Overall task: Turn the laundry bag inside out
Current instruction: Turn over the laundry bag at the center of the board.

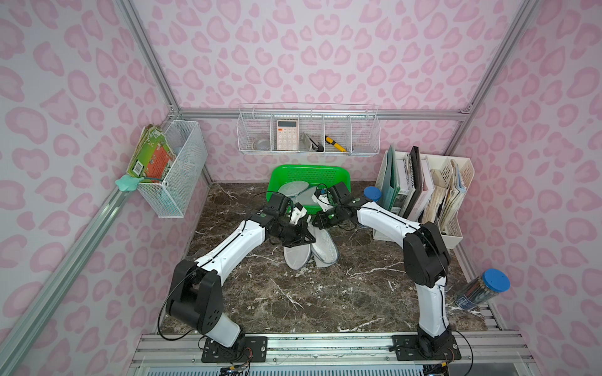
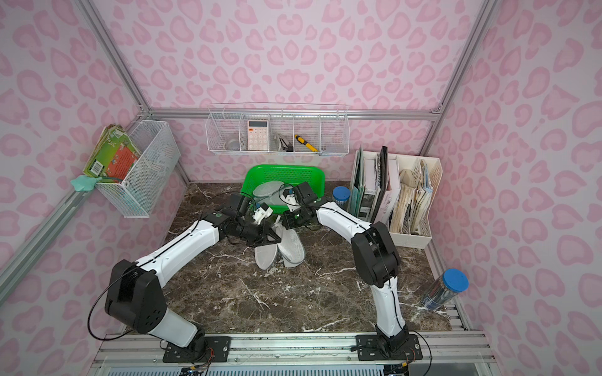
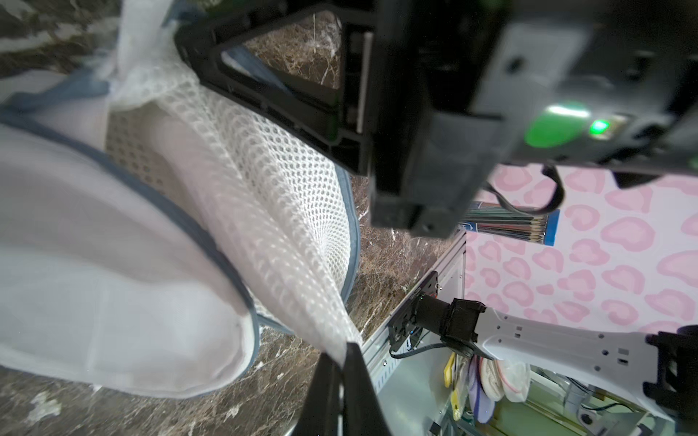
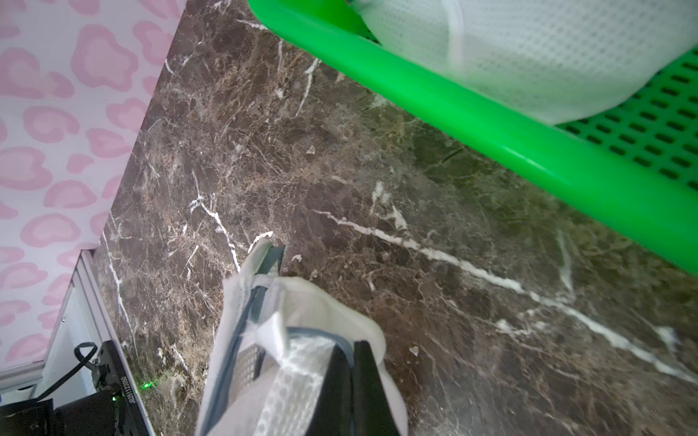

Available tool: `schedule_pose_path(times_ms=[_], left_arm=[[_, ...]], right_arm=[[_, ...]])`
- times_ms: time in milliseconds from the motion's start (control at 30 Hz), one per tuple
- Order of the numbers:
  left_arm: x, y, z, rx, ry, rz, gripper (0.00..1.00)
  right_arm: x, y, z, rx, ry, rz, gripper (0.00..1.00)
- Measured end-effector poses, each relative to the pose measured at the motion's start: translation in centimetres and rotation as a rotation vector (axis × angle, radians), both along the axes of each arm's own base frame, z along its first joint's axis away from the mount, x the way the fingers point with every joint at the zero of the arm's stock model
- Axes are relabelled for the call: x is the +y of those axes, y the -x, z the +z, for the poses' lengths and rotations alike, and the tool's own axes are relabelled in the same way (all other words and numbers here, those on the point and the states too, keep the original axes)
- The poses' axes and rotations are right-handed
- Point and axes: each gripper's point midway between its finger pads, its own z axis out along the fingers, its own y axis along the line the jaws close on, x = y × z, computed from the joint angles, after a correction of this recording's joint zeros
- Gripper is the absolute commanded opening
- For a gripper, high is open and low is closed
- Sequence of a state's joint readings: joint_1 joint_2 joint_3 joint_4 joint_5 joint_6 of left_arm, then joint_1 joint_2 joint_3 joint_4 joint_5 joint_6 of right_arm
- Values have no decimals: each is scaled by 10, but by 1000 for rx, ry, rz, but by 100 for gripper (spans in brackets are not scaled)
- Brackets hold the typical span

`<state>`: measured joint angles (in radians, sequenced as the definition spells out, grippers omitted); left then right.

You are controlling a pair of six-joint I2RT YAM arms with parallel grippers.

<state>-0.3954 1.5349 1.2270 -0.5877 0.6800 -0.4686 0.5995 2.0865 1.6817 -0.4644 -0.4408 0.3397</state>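
The laundry bag (image 1: 325,250) is white mesh with grey-blue trim. It hangs from both grippers at mid-table, and its lower end rests on the marble in both top views (image 2: 293,247). My left gripper (image 1: 312,241) is shut on a pinched fold of the mesh (image 3: 264,188), with the fingertips (image 3: 357,362) tight together. Just behind it, my right gripper (image 1: 315,223) is shut on the bag's trimmed edge (image 4: 302,302), and fabric hangs beneath its fingers (image 4: 366,377). The right gripper's black fingers (image 3: 283,75) also show in the left wrist view.
A green basket (image 1: 338,172) holding other white mesh bags (image 4: 528,56) stands right behind the grippers. A file organizer (image 1: 452,234) and a blue-lidded jar (image 1: 372,193) are at the back right. A pencil jar (image 1: 482,289) leans at the right edge. Wire baskets (image 1: 176,169) hang on the walls.
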Motion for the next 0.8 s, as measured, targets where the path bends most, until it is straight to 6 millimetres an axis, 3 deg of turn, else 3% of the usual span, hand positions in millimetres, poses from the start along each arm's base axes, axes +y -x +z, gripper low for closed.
schedule_pose_path(times_ms=[133, 367, 467, 500, 633, 800], left_arm=[[15, -4, 15, -122, -45, 59, 0], [53, -6, 15, -182, -109, 215, 0], [61, -5, 12, -167, -106, 247, 0], [61, -5, 11, -163, -106, 250, 0], [59, -9, 1, -110, -104, 260, 0], [53, -17, 6, -73, -80, 286, 0]], right_arm=[[-22, -1, -15, 111, -34, -37, 0], [-35, 17, -12, 210, -113, -30, 0], [-39, 26, -8, 217, -133, -26, 0], [-40, 27, -6, 211, -135, -26, 3], [-44, 23, 4, 127, -88, -50, 46], [-57, 12, 36, -8, -56, -118, 62]])
